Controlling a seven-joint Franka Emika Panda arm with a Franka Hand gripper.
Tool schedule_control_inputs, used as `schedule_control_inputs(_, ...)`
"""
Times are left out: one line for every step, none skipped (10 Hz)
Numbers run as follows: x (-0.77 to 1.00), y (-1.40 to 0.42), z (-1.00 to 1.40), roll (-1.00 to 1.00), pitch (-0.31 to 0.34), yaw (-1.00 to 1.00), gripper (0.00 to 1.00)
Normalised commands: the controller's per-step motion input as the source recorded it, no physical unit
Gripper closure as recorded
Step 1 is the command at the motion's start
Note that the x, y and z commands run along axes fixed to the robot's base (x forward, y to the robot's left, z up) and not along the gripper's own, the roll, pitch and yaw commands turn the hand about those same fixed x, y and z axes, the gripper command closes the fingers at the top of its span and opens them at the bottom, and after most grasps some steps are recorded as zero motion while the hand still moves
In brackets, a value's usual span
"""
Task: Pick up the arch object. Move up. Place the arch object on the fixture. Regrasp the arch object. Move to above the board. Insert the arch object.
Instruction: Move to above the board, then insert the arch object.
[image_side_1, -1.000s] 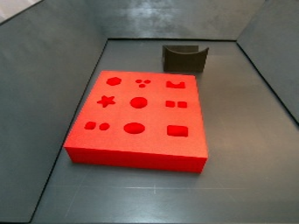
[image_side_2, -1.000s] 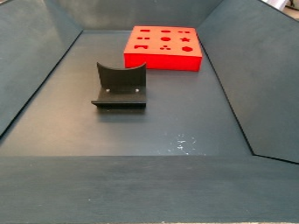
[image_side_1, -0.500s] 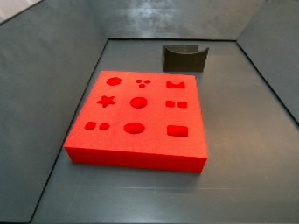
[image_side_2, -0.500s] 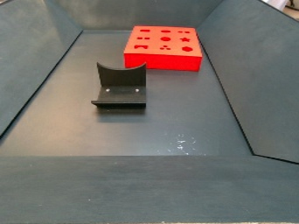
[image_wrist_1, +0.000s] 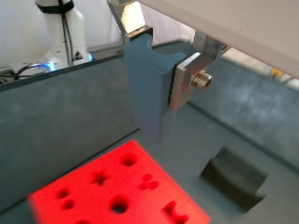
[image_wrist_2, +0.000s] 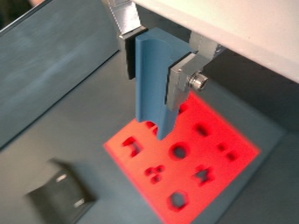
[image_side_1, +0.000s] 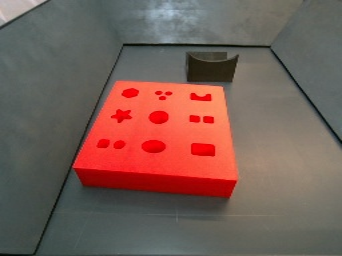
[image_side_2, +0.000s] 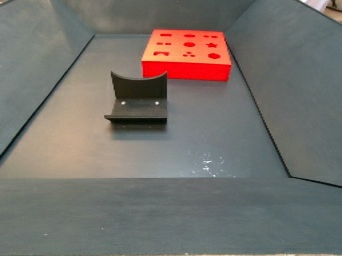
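The arch object (image_wrist_1: 146, 83) sits clamped between the gripper's (image_wrist_2: 155, 66) silver fingers (image_wrist_2: 181, 79), hanging long-end down, and it pokes out well past the fingertips in both wrist views. It's up in the air above the red board (image_wrist_2: 181, 153), not touching it. The fixture (image_side_2: 138, 98) stands on the grey surface (image_side_2: 187, 130), apart from the board.

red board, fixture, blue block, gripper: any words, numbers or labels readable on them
None readable in any view.
Board: only cut-out shapes, no text.
Fixture: plain dark, unmarked.
Arch object, held in the gripper above the board: plain.
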Motion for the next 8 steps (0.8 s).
schedule_control_inputs(-0.25, -0.18, 0.04, -0.9, -0.067, -0.15, 1.0)
schedule_control_inputs(-0.16, -0.07, 0.02, -0.62, -0.063, -0.09, 1.0)
schedule_control_inputs(-0.14, -0.05, 0.02, -0.49, -0.067, -0.06, 1.0)
schedule_control_inputs(-0.1, -0.01, 0.01, -0.29, -0.065, -0.03, 1.0)
schedule_control_inputs(-0.08, 0.01, 0.01, -0.21, -0.062, -0.02, 1.0)
schedule_control_inputs(0.0, 0.0, 0.0, 0.0, 0.009, 0.0, 1.0)
schedule_control_inputs(-0.04, 0.01, 0.0, 0.0, -0.027, 0.0, 1.0)
schedule_control_inputs(-0.05, 0.0, 0.0, 0.03, 0.0, -0.01, 1.0)
